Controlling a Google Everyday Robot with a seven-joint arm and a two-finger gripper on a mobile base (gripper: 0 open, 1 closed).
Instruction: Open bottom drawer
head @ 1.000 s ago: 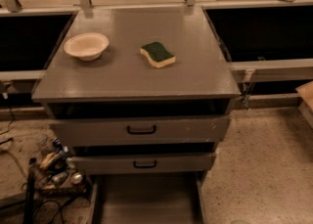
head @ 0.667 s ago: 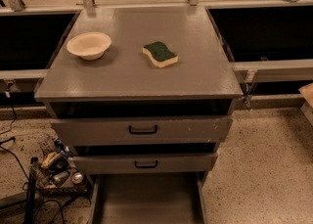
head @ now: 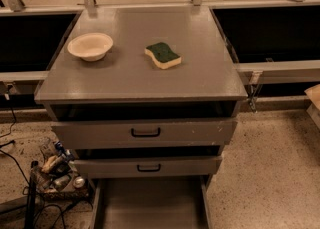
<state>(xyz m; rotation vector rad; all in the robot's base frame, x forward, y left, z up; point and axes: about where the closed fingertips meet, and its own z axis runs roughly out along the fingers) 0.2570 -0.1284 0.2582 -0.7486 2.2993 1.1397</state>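
Observation:
The grey cabinet (head: 140, 80) shows two drawer fronts with black bar handles: an upper one (head: 145, 132) and a smaller one (head: 148, 167) below it. Under these, the bottom drawer (head: 150, 205) stands pulled out toward me. Its plain grey tray is open to view, and its front and handle are cut off by the lower edge of the view. The gripper is not in view.
A cream bowl (head: 90, 46) and a green-and-yellow sponge (head: 163, 55) lie on the cabinet top. A heap of cables and small items (head: 52, 173) lies on the floor at the left. Dark side bays (head: 270, 30) flank the cabinet. Speckled floor (head: 270, 173) lies at the right.
The view has shifted very slightly, so the cabinet sits a little further right in the picture. The drawers, bowl and sponge have not moved.

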